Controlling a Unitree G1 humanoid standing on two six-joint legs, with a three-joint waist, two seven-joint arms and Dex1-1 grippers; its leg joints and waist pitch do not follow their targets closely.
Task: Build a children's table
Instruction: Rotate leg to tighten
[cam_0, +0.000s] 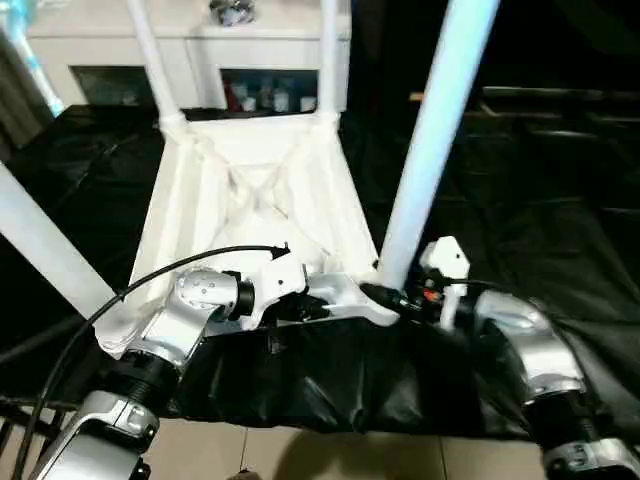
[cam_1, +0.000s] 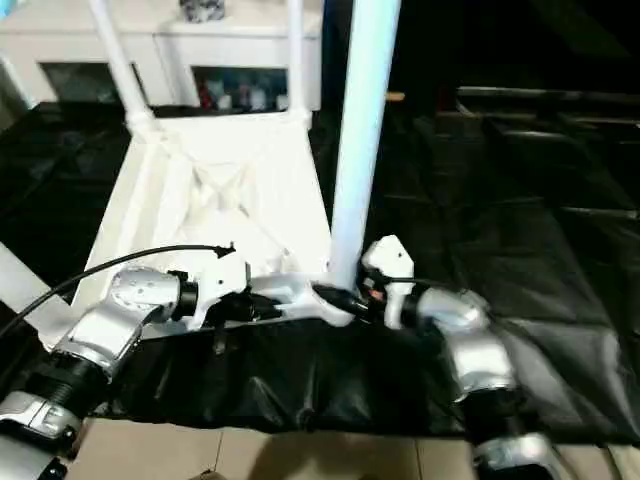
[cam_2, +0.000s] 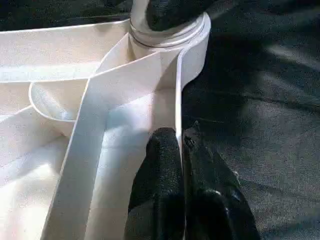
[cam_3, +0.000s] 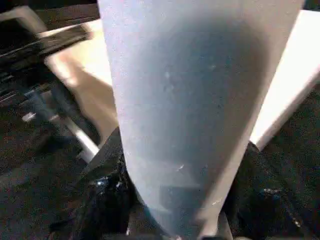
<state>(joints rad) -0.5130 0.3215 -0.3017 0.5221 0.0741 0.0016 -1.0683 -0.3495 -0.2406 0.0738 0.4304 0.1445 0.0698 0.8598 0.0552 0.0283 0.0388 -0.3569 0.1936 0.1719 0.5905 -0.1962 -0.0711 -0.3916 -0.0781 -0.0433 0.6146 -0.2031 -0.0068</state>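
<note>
Legs are the measure of progress here, and I count four standing up from the upturned tabletop (cam_0: 250, 190), which lies ribbed side up on the black sheet (cam_0: 560, 240) in front of the white cabinet (cam_0: 200, 50). The two far legs (cam_0: 152, 60) and (cam_0: 327, 55) sit in their corner sockets and look seated. A third leg (cam_0: 45, 250) leans out from the near corner on my left side, and I can't tell how well it is home. The fourth leg (cam_0: 430, 140) rises from the near corner on my right.

My left gripper (cam_2: 180, 150) is pinched tight on the tabletop's near rim, one finger on each side of the thin wall, steadying the piece. My right gripper (cam_0: 385, 297) has its black fingers around the base of that fourth leg, just above the socket; in the right wrist view the leg sits between them.

I judge the job nearly done: what remains is seating this last leg, checking the leaning one, then turning the table upright.
</note>
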